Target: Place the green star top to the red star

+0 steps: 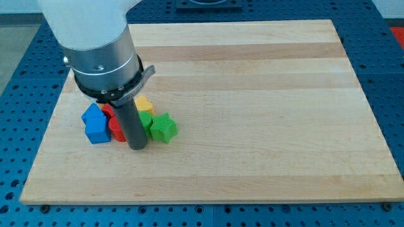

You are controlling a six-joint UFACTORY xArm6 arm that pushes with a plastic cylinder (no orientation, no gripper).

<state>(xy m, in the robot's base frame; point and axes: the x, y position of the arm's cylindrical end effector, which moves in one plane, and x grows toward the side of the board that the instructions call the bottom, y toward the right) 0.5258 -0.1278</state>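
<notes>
The green star (163,128) lies at the left of the wooden board (265,94), at the right end of a tight cluster of blocks. A red block (116,128), partly hidden behind my rod, sits left of it; its shape cannot be made out. My tip (137,146) rests on the board just below the cluster, between the red block and the green star, close to the star's lower left. A second green block (146,120) sits right beside the rod, touching the green star.
A blue block (95,123) stands at the cluster's left end. A yellow block (144,104) lies at the cluster's top. The arm's wide grey body (101,50) hangs over the board's upper left and hides part of the cluster.
</notes>
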